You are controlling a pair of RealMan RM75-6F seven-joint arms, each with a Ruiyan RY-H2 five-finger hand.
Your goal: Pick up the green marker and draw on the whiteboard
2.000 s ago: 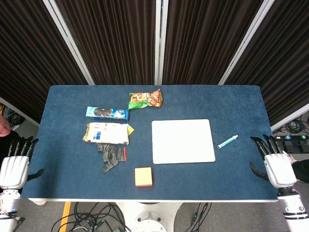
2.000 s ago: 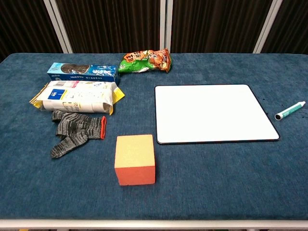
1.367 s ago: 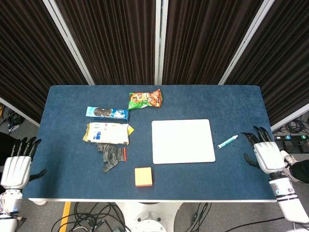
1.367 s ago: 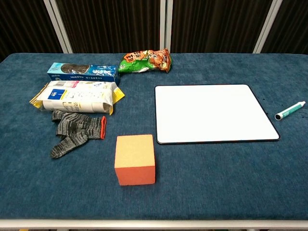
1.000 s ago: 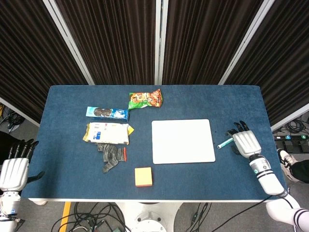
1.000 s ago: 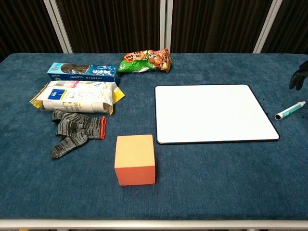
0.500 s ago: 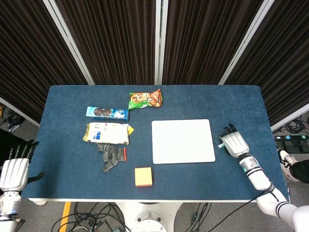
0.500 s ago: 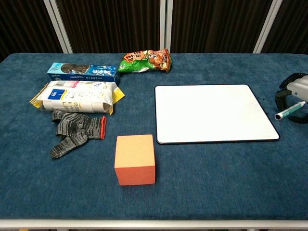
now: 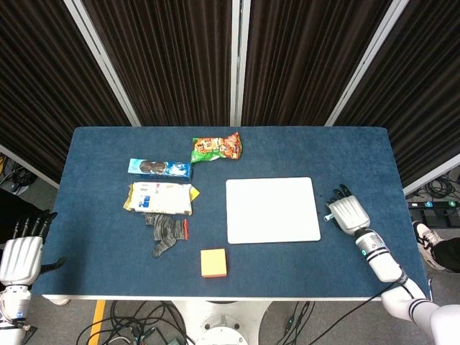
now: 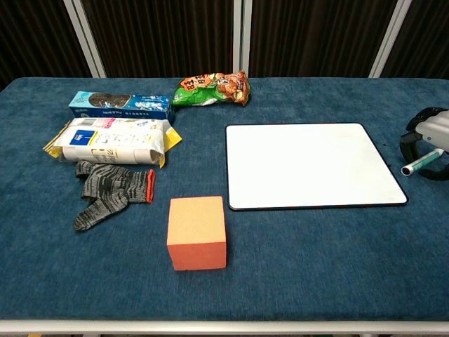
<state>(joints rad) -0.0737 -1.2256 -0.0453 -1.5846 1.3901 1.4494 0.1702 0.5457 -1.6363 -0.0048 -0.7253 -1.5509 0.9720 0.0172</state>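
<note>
The green marker [image 10: 422,162] is seen lying on the blue desk [image 9: 108,237] just off the whiteboard's 3 o'clock edge, slanted, its tip end toward the whiteboard [image 9: 272,209]. The right hand [image 9: 348,213] is placed directly over it; in the chest view dark fingers [image 10: 407,144] are seen curved around the marker on both sides, with the marker's near end showing between them. Whether the marker is actually pinched or only enclosed cannot be told; it appears to lie on the desk. In the head view only the marker's tip is visible at the hand's 9 o'clock side, the rest being hidden under the palm.

The left hand [image 9: 20,256] is held off the desk's 8 o'clock corner, nothing in it, its fingers extended and apart.

The whiteboard is laid flat at the desk's centre-right and its surface is unmarked. At the whiteboard's 7 o'clock an orange block [image 10: 197,233] is set. Toward 9 o'clock a grey glove [image 10: 112,191] with a red cuff is spread, touching a white and yellow packet [image 10: 112,140] beyond it. A blue biscuit pack [image 10: 121,104] is placed just behind that packet. A green and orange snack bag [image 10: 212,88] is found at the whiteboard's 11 o'clock.
</note>
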